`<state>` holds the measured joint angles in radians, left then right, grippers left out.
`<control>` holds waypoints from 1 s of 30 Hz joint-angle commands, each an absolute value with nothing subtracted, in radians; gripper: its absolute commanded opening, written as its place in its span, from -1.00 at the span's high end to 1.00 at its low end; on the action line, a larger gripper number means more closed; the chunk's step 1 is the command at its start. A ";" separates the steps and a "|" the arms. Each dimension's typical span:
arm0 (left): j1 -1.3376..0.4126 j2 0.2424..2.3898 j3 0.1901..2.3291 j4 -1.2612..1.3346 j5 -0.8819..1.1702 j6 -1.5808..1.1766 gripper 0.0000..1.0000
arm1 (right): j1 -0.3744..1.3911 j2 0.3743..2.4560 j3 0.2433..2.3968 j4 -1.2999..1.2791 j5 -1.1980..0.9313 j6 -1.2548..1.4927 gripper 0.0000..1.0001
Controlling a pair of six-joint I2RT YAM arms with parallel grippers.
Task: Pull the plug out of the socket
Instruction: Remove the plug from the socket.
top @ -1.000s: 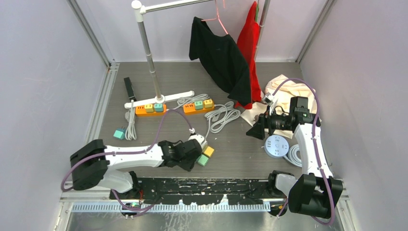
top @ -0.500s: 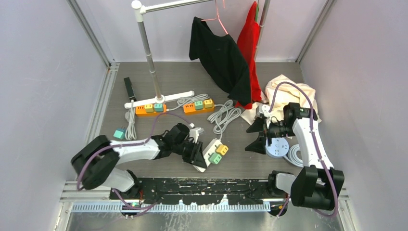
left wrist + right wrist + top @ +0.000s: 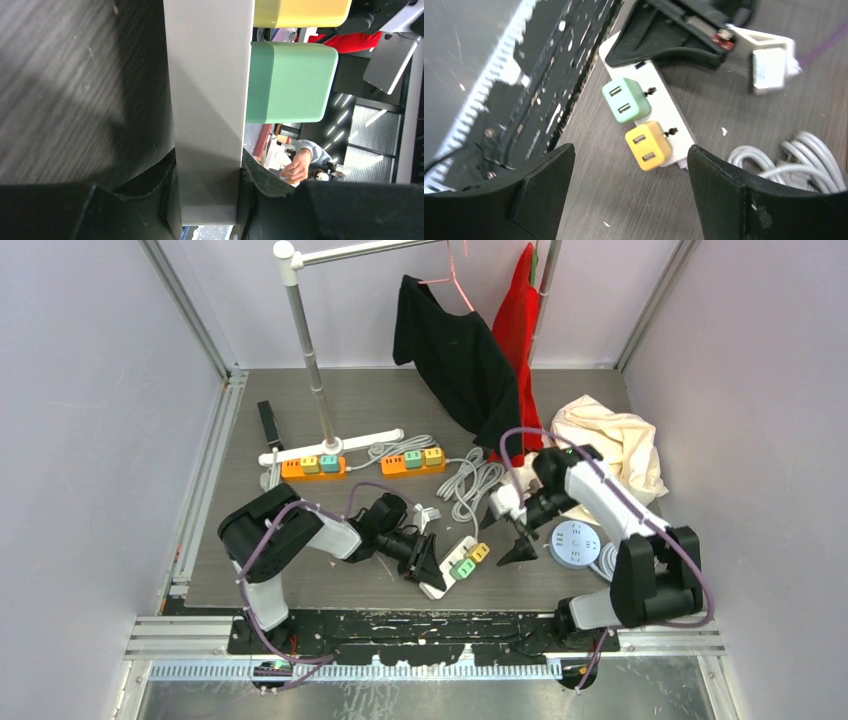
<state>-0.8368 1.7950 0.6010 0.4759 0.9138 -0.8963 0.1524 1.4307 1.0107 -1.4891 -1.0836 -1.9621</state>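
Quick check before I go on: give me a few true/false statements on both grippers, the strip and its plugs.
The left gripper is shut on the white power strip. True.
The right gripper grips the yellow plug. False: it is open, hovering over the plugs and touching neither.
The green plug is out of the strip. False: it sits plugged in beside the yellow one.
The green plug is nearer the left gripper than the yellow plug. True.

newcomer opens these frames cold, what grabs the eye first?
Front and centre lies a white power strip with a green plug and a yellow plug seated in it. The left gripper is clamped on one end of it, while the right gripper hovers open over the plugs. At the back, a red garment and a black garment hang from the rack.
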 commanded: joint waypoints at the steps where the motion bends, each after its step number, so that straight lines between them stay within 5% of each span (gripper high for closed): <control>1: -0.824 1.852 0.649 0.564 1.025 -0.937 1.00 | 0.299 1.278 0.878 -1.063 -0.865 -1.693 -0.73; 18: -0.818 1.895 0.695 0.422 1.033 -0.868 0.97 | 0.483 1.272 0.719 -0.778 -0.650 -1.648 -0.10; 21: -0.818 1.878 0.710 0.355 1.016 -0.835 0.69 | 0.483 1.263 0.716 -0.784 -0.663 -1.649 0.13; 26: -0.816 1.773 0.722 0.199 0.918 -0.735 -0.08 | 0.483 1.262 0.706 -0.808 -0.663 -1.671 0.48; 30: -0.815 1.646 0.713 0.065 0.770 -0.659 -0.27 | 0.483 1.259 0.711 -0.868 -0.677 -1.703 0.55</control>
<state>-0.8165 1.7821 0.7048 0.2367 0.9161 -0.7578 0.4824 1.2739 0.7197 -0.7811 -0.6682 -1.6810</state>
